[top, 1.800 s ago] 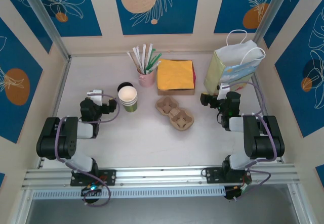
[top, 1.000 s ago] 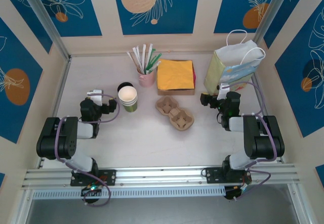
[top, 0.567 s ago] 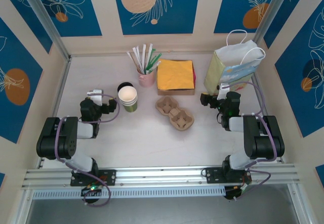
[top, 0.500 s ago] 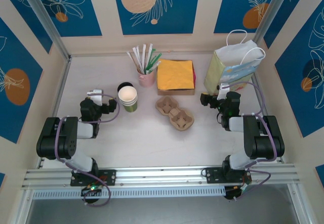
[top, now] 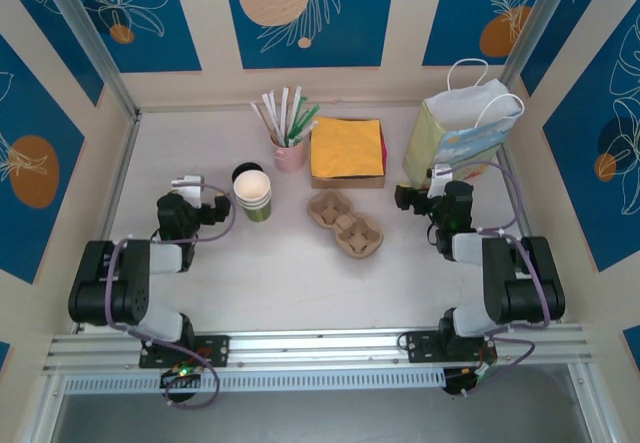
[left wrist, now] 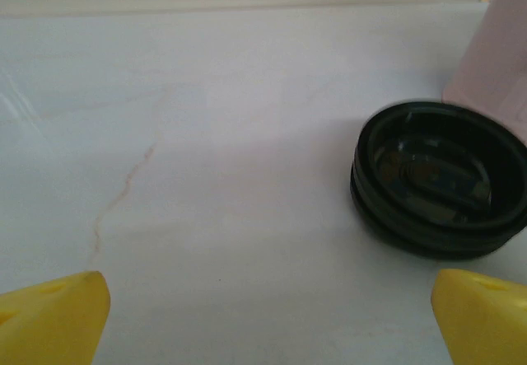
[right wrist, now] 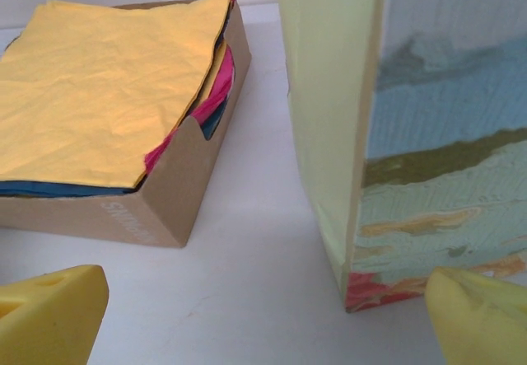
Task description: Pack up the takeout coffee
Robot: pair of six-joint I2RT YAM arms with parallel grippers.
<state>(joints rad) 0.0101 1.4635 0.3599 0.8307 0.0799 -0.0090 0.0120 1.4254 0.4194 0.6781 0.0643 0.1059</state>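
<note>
Far left of the table [top: 300,283]: left gripper [left wrist: 268,320], low over the pale surface. Stands spread wide, with yellow fingertips [left wrist: 49,320] at both bottom corners of the wrist view and nothing between them. Points toward the far wall.

Just ahead and to the right: stack of black lids. Lies on the table with no cup under it, apart from both fingertips. Sits tight behind and slightly left of the lidless green cup [top: 254,195] with a white inside; touching or merely close, cannot tell.

Further back and right: pink cup of straws [top: 290,153], near the far wall. Appears in the left wrist view as a pale pink wall just beyond the black lids.

Centre: cardboard cup carrier [top: 345,223], lying at a slant, right of the green cup and apart from the black lids.

Behind the carrier: napkin box [top: 346,151], brown cardboard topped with a yellow sheet, pink and blue layers beneath at the side cut-out.

Right of that: paper bag [top: 455,133], upright, white handles up, pale green side and painted front. Stands beside the box across a strip of bare table.

Nearer than the bag: right gripper [right wrist: 263,315], aimed at that strip. Spread wide as well, gripping nothing.
</note>
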